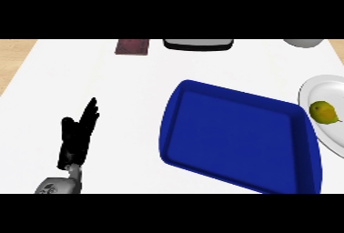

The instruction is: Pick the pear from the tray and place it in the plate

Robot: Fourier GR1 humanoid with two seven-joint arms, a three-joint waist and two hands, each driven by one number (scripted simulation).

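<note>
A yellow-green pear lies on the white plate at the right edge of the head view. The blue tray sits in the middle right of the white counter with nothing on it. My left hand rests at the lower left, fingers straight and pointing up, well apart from the tray. My right hand shows nowhere.
Along the counter's far edge stand a dark red-brown block, a black and white flat object and part of a grey round object. Wooden surface shows beyond the counter's left edge.
</note>
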